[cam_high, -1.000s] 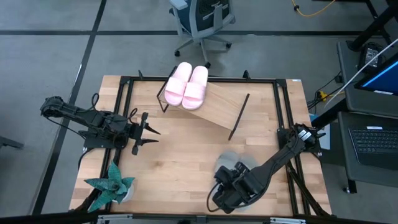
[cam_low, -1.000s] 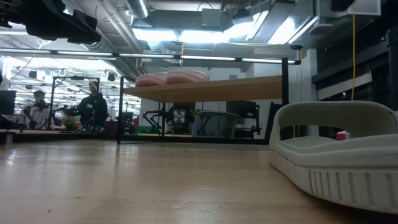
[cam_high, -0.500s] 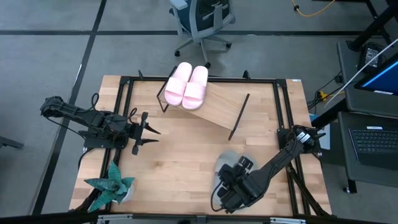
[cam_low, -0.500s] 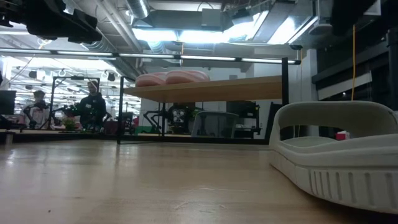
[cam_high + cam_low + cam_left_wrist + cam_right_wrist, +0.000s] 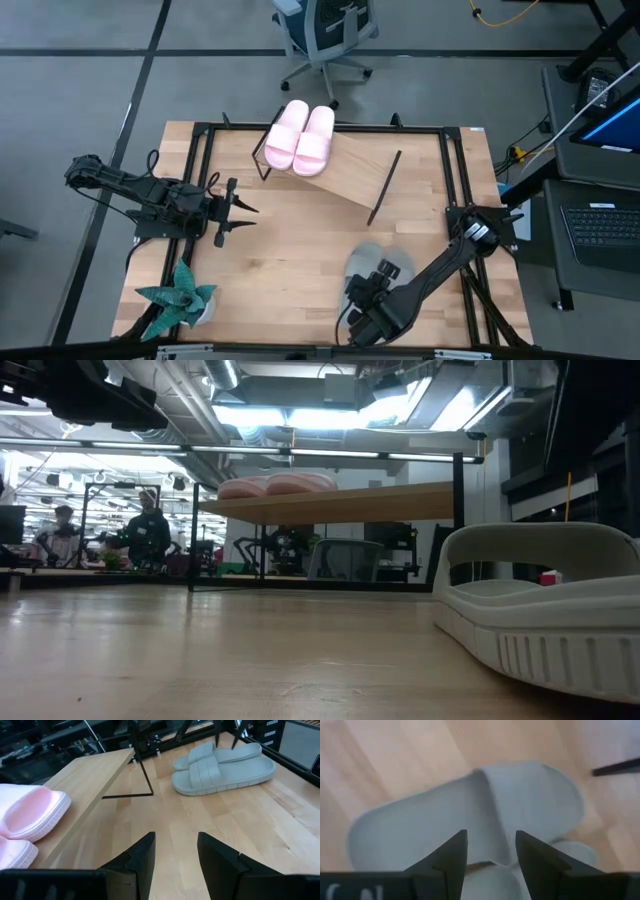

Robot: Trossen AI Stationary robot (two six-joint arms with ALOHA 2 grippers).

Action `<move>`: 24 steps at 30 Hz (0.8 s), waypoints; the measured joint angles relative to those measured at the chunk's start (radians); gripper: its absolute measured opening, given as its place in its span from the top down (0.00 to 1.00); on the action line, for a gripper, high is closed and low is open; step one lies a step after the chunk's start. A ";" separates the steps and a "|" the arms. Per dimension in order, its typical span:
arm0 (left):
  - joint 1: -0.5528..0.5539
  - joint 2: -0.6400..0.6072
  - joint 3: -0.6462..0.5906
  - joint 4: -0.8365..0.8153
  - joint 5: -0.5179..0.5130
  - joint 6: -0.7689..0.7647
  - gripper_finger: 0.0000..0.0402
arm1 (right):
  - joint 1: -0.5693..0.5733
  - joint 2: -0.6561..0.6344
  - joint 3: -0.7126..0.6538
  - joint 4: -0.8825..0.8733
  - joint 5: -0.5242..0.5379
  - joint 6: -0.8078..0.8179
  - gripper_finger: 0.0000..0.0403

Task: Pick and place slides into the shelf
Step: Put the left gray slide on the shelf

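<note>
The right tool is hovering released directly above the two grey-green slides lying side by side at the bench's near right, fingers still above one strap and footbed. The left tool is waiting open, far left. Two pink slides are sitting on the shelf.

Office chair on grey floor
</note>
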 joint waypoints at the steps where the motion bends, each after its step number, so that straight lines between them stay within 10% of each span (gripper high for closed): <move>1: 0.000 0.000 0.000 0.000 0.000 0.000 0.65 | 0.000 0.004 0.000 0.018 0.000 -0.003 0.58; 24: 0.000 0.000 0.000 0.012 -0.026 -0.004 0.65 | 0.039 0.010 0.000 0.072 0.074 0.053 0.58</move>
